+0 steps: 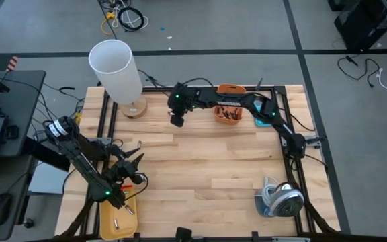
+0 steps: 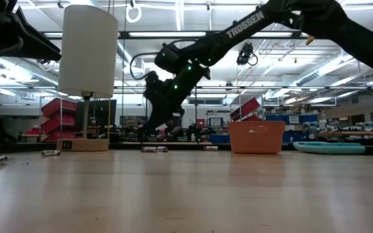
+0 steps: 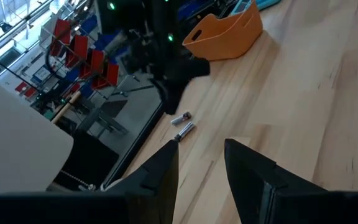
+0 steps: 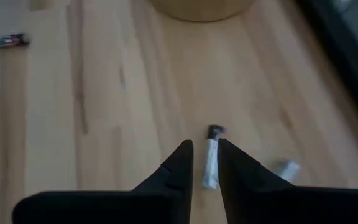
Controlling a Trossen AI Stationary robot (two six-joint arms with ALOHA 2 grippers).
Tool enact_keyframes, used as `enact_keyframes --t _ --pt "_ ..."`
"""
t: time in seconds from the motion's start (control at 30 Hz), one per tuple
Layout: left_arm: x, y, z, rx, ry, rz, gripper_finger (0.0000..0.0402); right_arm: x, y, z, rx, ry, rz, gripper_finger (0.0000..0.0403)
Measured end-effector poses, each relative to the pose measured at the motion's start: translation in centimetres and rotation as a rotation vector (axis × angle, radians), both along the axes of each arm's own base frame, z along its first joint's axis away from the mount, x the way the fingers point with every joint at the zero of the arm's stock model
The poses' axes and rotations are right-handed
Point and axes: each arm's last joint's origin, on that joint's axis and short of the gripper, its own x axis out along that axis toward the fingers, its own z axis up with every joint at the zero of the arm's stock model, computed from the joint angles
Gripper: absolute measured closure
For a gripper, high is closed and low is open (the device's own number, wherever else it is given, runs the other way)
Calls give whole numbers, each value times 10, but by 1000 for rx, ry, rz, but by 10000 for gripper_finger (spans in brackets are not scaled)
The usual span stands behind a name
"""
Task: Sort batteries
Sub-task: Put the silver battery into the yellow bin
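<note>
Sorting looks partly done: the yellow tray [image 1: 118, 216] at seven o'clock holds a couple of batteries [image 1: 127, 210], and the left gripper [image 1: 134, 165] hovers high up past the tray's far end, fingers spread and empty. At twelve o'clock the right gripper [image 4: 204, 163] hangs low over a silvery battery [image 4: 211, 163] lying between its barely parted fingers; whether it pinches cannot be told. Another battery [image 4: 287, 168] lies beside it, the lamp [image 1: 116, 69] close by. The orange bin [image 1: 230, 107] at one o'clock already holds several.

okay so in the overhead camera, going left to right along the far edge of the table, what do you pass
white lamp → right gripper → orange bin → teal tray
</note>
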Motion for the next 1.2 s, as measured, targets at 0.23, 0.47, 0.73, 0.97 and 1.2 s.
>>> enact_keyframes --t 0.23,0.47,0.73,0.97,1.2 --pt "0 0 0 -11 -7 7 271 4 2 -5 50 -14 23 330" --pt "0 0 0 -18 -16 9 271 4 2 -5 127 -39 -84 306" --pt "0 0 0 -18 -17 9 271 6 -1 -11 178 -57 -226 304" --pt "0 0 0 -16 -21 5 271 10 -3 -19 171 -81 -282 304" --pt "0 0 0 -16 -23 4 271 8 -6 -19 240 -95 -333 304"
